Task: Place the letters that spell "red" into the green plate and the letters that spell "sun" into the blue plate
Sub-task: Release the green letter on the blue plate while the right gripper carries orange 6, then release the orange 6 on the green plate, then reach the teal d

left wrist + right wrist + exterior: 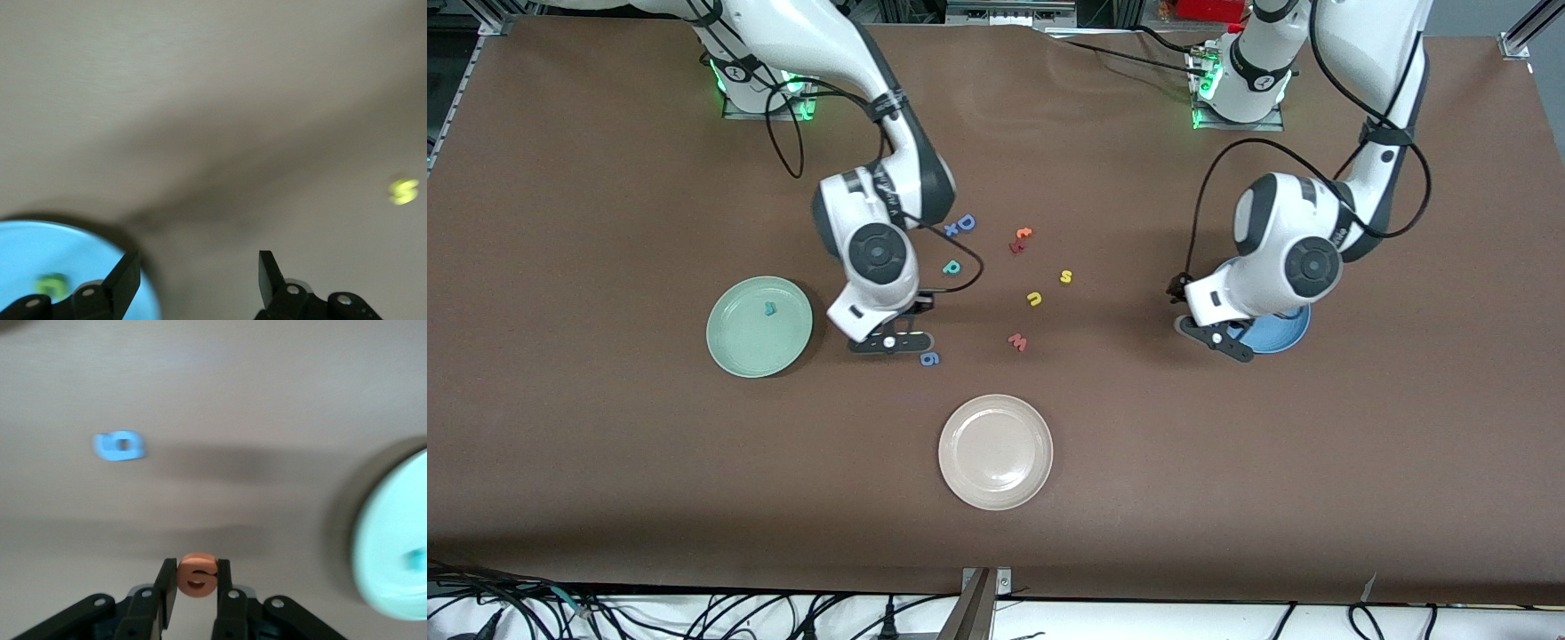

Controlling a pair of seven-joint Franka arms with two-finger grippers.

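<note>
Between the two arms, scattered on the brown table (605,489), lie small foam letters: a teal "d" (952,266) just beside the right arm's wrist, a yellow "s" (1065,276) and a yellow "u" (1034,299) close together nearer the middle, with the "u" a little nearer the front camera. The orange "e" (196,573), round and thick, is pinched between the fingers of the right gripper (196,581), which is clenched on it above bare table between the green plate (734,351) and a small blue letter (929,358) lying on the table. That pale mint plate, toward the right arm's end, holds one small teal "r" (769,308) near its middle. The blue plate (1285,336), toward the left arm's end, is largely covered by the left arm in the front view; the left wrist view shows a small green "n" (52,284) lying in it. An off-white plate (996,452) sits nearest the front camera and holds nothing. The left gripper (199,283) hangs over the blue plate's edge with its jaws spread apart and nothing between them. The right arm bends down from its base, wrist tilted toward the green plate; the left arm folds down with its wrist over the blue plate.
</note>
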